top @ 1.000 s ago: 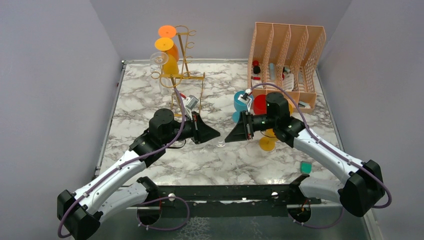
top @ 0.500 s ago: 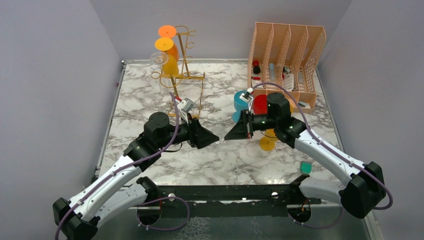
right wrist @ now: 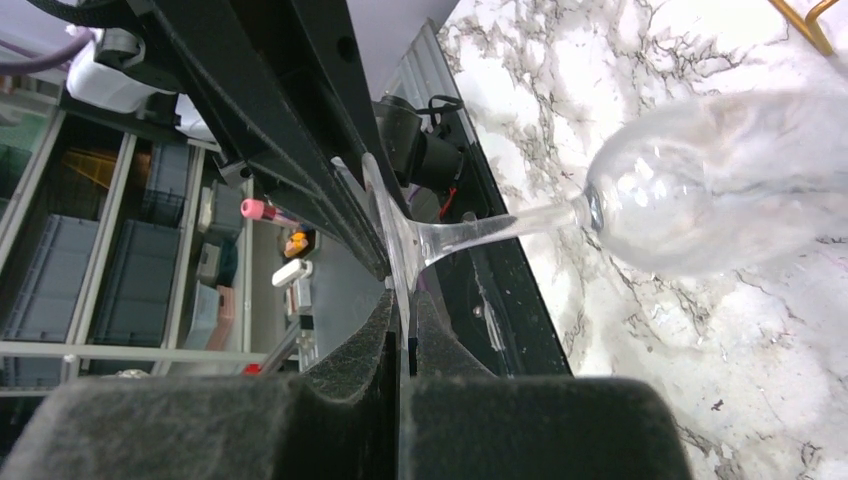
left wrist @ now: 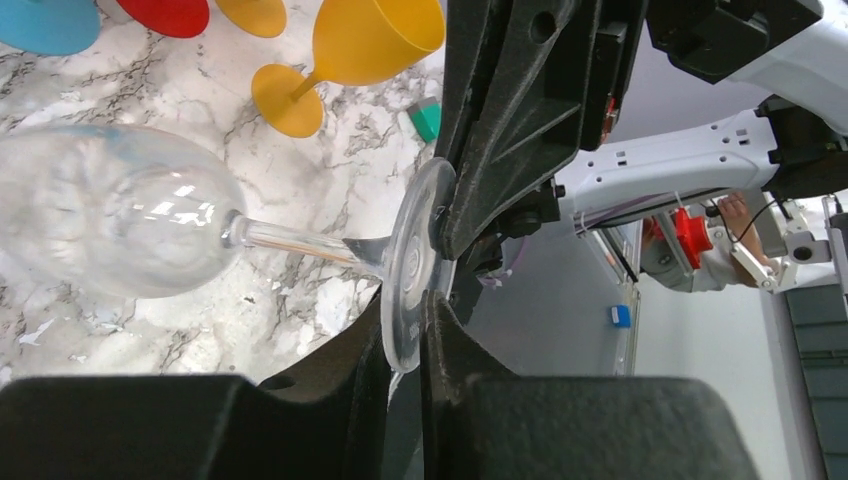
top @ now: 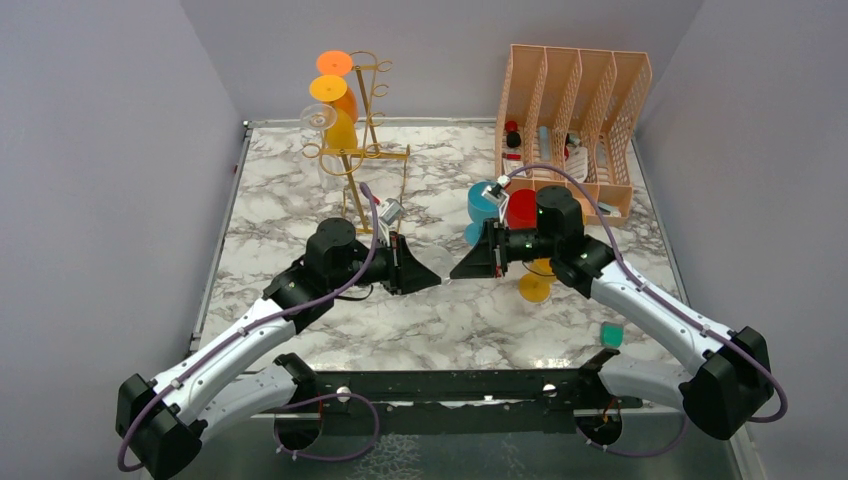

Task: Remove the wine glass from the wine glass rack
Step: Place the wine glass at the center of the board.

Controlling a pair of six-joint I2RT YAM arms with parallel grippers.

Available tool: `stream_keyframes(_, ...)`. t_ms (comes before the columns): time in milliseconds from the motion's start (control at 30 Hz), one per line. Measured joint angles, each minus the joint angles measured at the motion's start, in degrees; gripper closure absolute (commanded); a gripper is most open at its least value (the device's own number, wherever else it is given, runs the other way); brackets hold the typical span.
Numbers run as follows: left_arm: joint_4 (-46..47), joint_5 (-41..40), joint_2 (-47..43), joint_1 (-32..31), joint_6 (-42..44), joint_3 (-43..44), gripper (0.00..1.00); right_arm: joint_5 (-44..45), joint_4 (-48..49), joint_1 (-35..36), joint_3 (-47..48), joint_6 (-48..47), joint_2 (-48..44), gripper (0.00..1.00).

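Both grippers are closed on one clear wine glass [left wrist: 120, 225]. The right gripper [right wrist: 402, 300] is clamped flat on the rim of its foot, and the left gripper [left wrist: 405, 325] is set closely about another part of the same rim. The glass is held upside down, bowl below the foot, above the middle of the marble table [top: 290, 190]. A peach lattice file organiser [top: 570, 90] is stood at the far right. The wine glass rack [top: 380, 154] is stood at the far left, well apart from the held glass, with orange and yellow glasses [top: 335, 90] hung on it. A yellow goblet [left wrist: 375, 35] is stood upright near the right arm. A small teal block [top: 611, 334] is placed nearer the front edge.
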Motion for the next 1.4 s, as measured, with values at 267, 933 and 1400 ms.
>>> stream_keyframes(267,1.03,0.70,0.26,0.11,-1.60,-0.33,1.00,-0.07,-0.20,-0.13,-0.13,-3.04,-0.13,0.77)
stream_keyframes(933,-0.35,11.10,-6.97,-0.20,23.82,-8.13,1.00,28.76,-12.46,-0.09,4.68,-12.24,-11.19,0.39)
stream_keyframes(1400,-0.20,21.70,-13.79,-0.20,47.69,-14.12,1.00,23.78,-20.00,-3.34,13.70,-14.86,-0.31,0.38)
